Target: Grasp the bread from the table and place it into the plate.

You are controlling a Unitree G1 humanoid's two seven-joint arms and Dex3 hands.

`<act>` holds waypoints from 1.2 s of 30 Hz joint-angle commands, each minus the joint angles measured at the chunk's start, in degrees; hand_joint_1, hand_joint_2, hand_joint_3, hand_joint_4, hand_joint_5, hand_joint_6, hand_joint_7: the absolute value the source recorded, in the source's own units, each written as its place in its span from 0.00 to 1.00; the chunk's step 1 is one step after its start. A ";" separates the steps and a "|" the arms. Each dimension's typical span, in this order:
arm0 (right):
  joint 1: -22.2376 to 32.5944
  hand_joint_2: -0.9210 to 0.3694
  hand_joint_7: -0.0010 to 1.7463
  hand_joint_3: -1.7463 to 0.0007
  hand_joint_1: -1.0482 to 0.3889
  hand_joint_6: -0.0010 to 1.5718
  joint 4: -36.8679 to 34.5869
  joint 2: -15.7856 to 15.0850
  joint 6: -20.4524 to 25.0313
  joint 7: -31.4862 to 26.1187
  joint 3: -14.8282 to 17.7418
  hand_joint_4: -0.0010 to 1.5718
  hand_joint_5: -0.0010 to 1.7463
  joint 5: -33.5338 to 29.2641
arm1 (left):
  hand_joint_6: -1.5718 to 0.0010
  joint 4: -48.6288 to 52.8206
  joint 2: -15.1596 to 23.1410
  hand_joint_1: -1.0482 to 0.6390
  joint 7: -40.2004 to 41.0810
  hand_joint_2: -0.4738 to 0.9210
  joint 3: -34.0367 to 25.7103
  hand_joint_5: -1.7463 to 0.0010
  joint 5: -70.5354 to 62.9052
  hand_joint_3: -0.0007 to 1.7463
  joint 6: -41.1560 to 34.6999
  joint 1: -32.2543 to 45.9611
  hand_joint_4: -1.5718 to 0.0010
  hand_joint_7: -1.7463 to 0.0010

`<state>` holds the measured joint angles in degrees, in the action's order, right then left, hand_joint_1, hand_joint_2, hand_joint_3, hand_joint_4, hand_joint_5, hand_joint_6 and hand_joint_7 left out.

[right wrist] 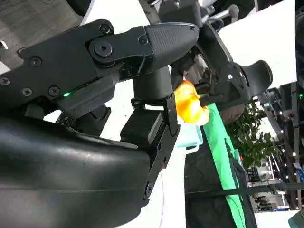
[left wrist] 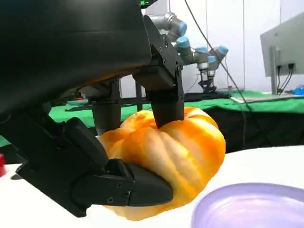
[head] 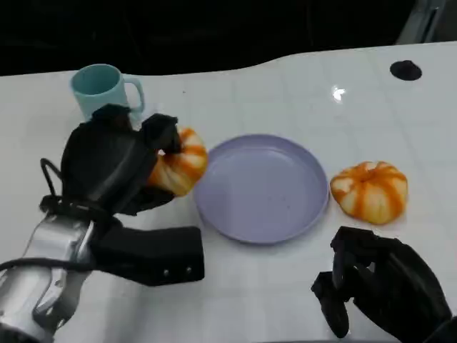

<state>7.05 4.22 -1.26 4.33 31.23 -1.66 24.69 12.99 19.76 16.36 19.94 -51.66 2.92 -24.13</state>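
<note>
Head view: left hand [head: 118, 161] grips bread [head: 180, 161] beside the plate [head: 261, 188]; right hand [head: 378, 286] seemingly curled, empty.

left hand [left wrist: 118, 156] gripping bread [left wrist: 175, 156], just beside purple plate [left wrist: 251, 209]

a teal mug [head: 106, 89] stands on the white table [head: 285, 86], far from a black disc [head: 405, 70].

The purple plate [head: 260, 189] lies open from above; a teal mug [head: 103, 88] stands close behind the left robot hand [head: 114, 168].
</note>
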 commanded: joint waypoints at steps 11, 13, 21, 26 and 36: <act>0.27 0.00 0.88 0.81 0.06 0.64 -0.18 -0.73 -0.70 0.90 0.26 0.75 0.96 0.22 | 0.51 19.84 -9.22 0.46 2.04 0.56 4.40 0.00 6.96 0.70 11.90 -13.09 0.37 0.04; 0.29 0.00 0.88 0.81 0.06 0.64 -0.18 -0.73 -0.73 0.98 0.29 0.75 0.96 0.25 | 0.52 23.73 -10.14 0.46 3.09 0.56 5.03 0.00 7.40 0.72 13.93 -14.87 0.37 0.01; 0.40 0.00 0.88 0.81 0.07 0.64 -0.16 -0.32 -0.99 1.14 0.07 0.75 0.96 0.37 | 0.53 34.60 -12.92 0.45 4.54 0.58 6.68 0.00 8.29 0.73 17.41 -19.80 0.38 0.00; 0.49 0.00 0.88 0.82 0.06 0.64 -0.08 -0.09 -0.75 1.00 -0.05 0.75 0.95 0.41 | 0.47 36.73 -13.20 0.46 -0.37 0.72 6.55 0.02 10.61 0.54 17.67 -20.74 0.49 0.41; 0.48 0.00 0.88 0.82 0.06 0.65 -0.01 -0.14 -1.15 0.95 -0.20 0.76 0.95 0.13 | 0.76 31.85 -10.39 0.23 -13.35 1.00 9.19 0.87 9.29 0.15 12.40 -20.72 0.80 1.00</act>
<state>7.27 3.83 -0.97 3.89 32.12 -2.27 24.53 46.78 7.55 6.82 28.03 -41.72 17.04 -43.60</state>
